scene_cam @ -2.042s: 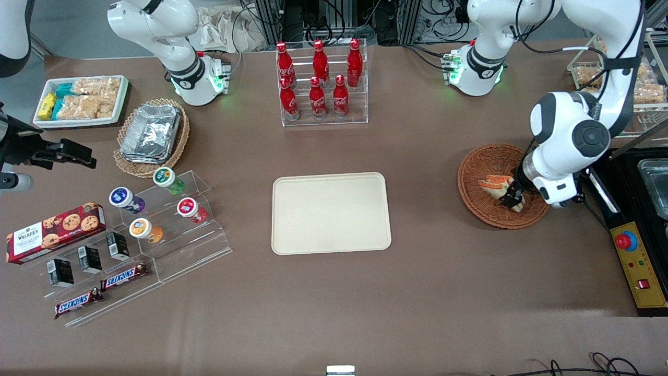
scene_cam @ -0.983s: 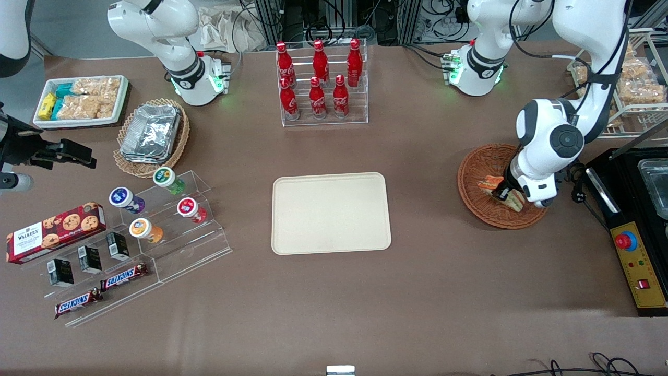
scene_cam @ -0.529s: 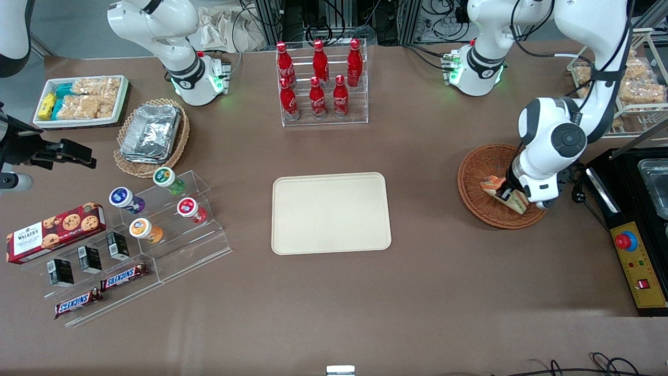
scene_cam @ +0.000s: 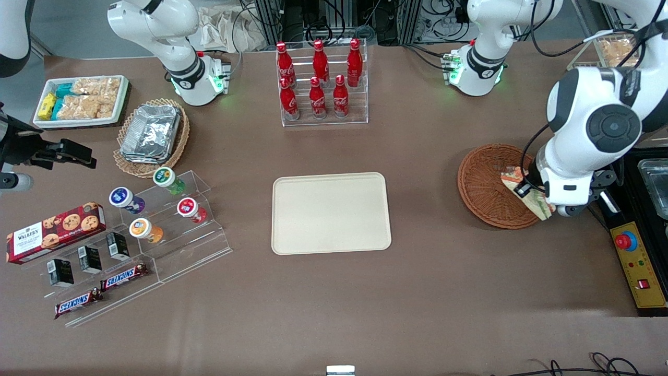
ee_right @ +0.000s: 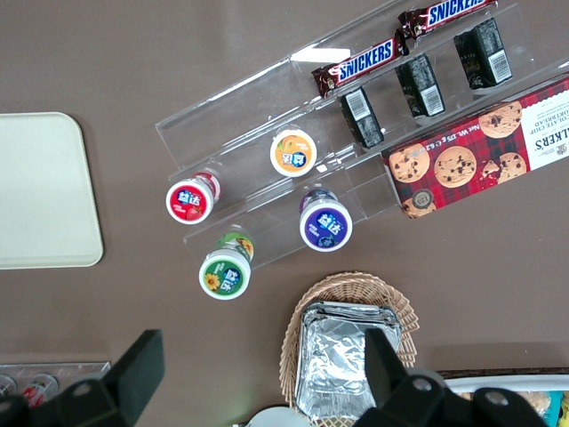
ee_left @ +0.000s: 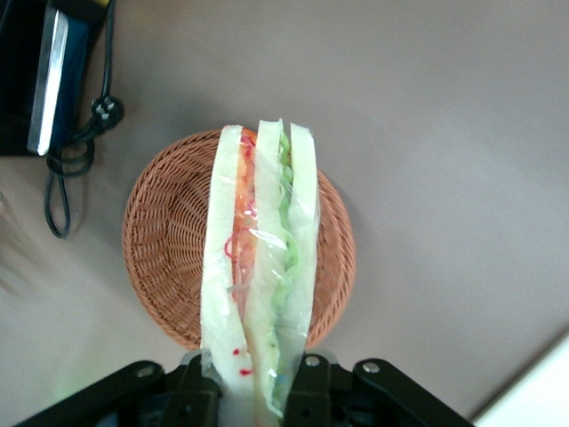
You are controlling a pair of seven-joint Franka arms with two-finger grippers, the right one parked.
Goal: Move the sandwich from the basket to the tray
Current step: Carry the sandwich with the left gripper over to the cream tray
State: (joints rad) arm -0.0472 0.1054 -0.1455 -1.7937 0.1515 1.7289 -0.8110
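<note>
My left gripper [scene_cam: 524, 191] [ee_left: 255, 387] is shut on the sandwich [ee_left: 258, 267] [scene_cam: 537, 203], a wrapped wedge of white bread with orange and green filling. It hangs well above the reddish-brown wicker basket [scene_cam: 488, 187] [ee_left: 169, 258], over the basket's rim toward the working arm's end of the table. Nothing lies in the basket. The cream tray [scene_cam: 331, 212] [ee_right: 40, 191] lies flat at the table's middle, bare, toward the parked arm's end from the basket.
A rack of red cola bottles [scene_cam: 320, 78] stands farther from the front camera than the tray. A black appliance with a yellow control box [scene_cam: 639, 261] sits beside the basket. Acrylic shelves of yogurt cups and snack bars [scene_cam: 141, 230] and a tan foil-container basket [scene_cam: 151, 137] lie toward the parked arm's end.
The gripper has risen out of the basket with the sandwich held in it and shifted slightly toward the working arm's end. The basket now holds nothing.
</note>
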